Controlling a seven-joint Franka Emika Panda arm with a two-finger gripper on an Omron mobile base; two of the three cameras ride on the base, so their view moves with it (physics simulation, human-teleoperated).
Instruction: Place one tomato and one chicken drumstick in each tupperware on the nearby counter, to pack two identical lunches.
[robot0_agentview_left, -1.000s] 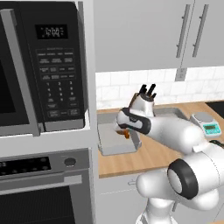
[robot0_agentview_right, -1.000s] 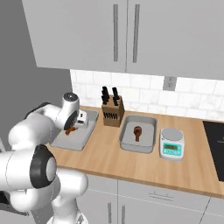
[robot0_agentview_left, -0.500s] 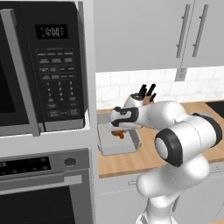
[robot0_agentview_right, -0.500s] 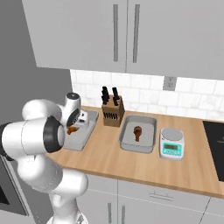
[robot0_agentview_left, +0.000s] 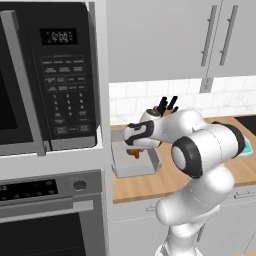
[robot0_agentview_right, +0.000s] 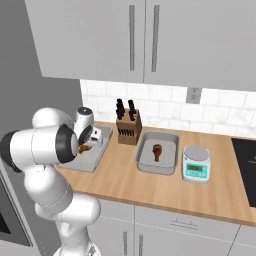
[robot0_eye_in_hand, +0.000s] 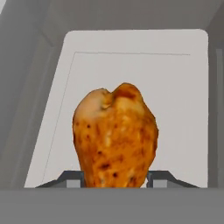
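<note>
Two shallow pale-grey tupperware containers sit on the tan wooden counter (robot0_agentview_right: 150, 187), one on each side of the knife block (robot0_agentview_right: 128, 130). The right tupperware (robot0_agentview_right: 158, 152) contains one brown chicken drumstick (robot0_agentview_right: 157, 151). A second golden-brown drumstick (robot0_eye_in_hand: 114, 135) hangs above the left tupperware (robot0_eye_in_hand: 135, 65).

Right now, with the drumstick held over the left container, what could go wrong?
1. The tool grips only the bottom end of the chicken drumstick; it could slip or swing before release.
2. The empty tupperware sits close to the tall cabinet wall, so the arm has little room there.
3. No tomato is visible in either container; the other tupperware holds only a drumstick.
</note>
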